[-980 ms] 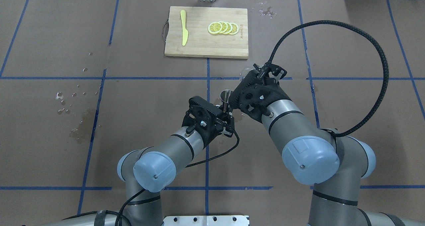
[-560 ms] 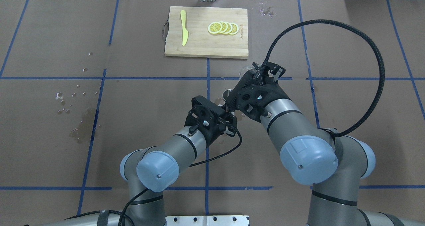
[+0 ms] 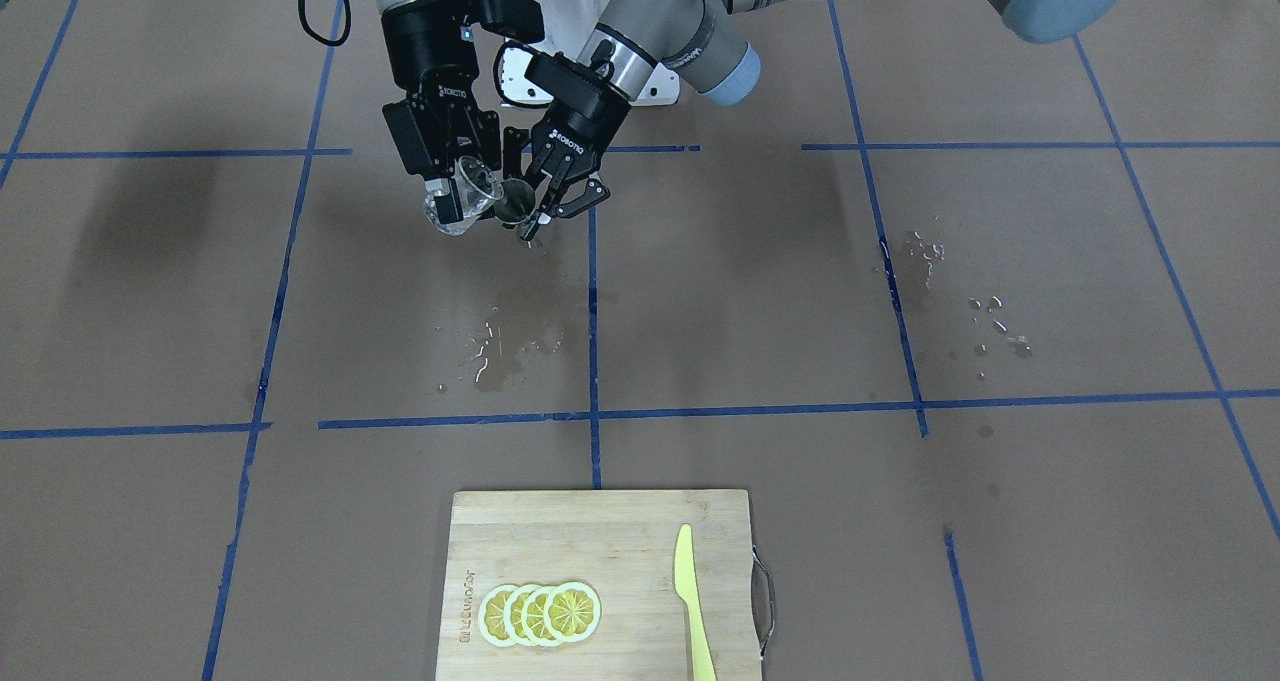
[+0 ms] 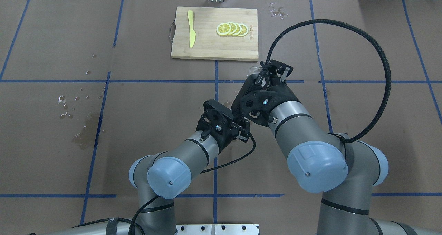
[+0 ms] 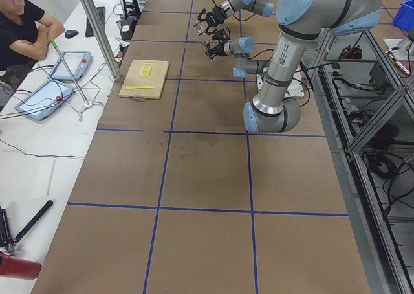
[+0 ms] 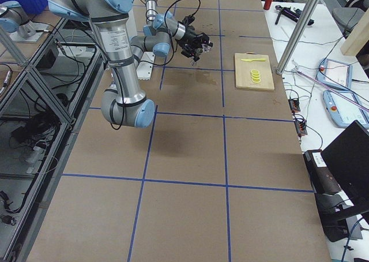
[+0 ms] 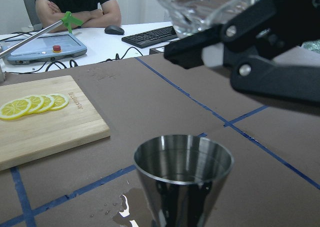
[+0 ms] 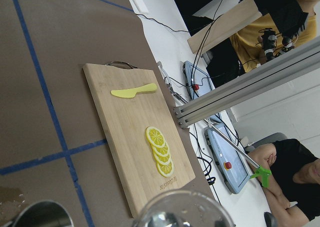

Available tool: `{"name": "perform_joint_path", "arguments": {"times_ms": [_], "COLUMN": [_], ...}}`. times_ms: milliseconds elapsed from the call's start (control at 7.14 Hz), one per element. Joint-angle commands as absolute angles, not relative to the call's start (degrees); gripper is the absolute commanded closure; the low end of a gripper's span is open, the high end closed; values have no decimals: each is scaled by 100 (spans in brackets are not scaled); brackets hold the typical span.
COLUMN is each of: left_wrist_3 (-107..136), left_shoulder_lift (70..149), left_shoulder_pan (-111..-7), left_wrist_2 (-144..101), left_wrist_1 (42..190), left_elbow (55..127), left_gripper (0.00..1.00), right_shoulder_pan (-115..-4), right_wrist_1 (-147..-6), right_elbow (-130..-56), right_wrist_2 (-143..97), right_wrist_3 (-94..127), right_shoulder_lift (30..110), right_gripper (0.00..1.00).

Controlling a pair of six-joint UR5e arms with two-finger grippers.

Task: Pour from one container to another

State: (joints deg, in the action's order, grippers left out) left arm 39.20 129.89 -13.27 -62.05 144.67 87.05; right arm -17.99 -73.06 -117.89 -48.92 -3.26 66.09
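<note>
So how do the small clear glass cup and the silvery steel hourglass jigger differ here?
The clear glass cup is transparent; the silvery steel jigger is opaque and shiny. The cup tilts toward the jigger, which is upright. The cup sits higher. Both are gripped, close together.

Bright, even light falls from above, and the shadows on the brown paper-covered table (image 3: 150, 211) lie soft and wide. The spilled water drops (image 3: 490, 346) glint white. My 2 wrist views differ. The left shows the small silvery steel hourglass jigger (image 7: 183, 172) crisp, with highlights on its rim. The right shows the small clear glass cup with a pouring lip (image 8: 175, 214) as a close blur.
</note>
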Motion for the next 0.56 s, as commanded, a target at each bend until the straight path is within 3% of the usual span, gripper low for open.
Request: {"name": "perform_joint_path", "arguments": {"times_ms": [0,420], "left_wrist_3": [3920,3920], "left_shoulder_lift": [12990,12990], "left_shoulder_pan": [-1327,-1327], "left_wrist_2": [-6205,-6205], "left_wrist_1": [14467,14467], "left_elbow": [8701,8701], "left_gripper": [100,100], "right_shoulder_pan": [-1767,-1697], "right_wrist_1": [-7374,-7374], "right_elbow": [-11786,-11786], "right_wrist_2": [-4563,-4299], "right_wrist_3": [-954,-1326], "right_shoulder_lift": [6574,6530], "right_gripper": [100,100]}}
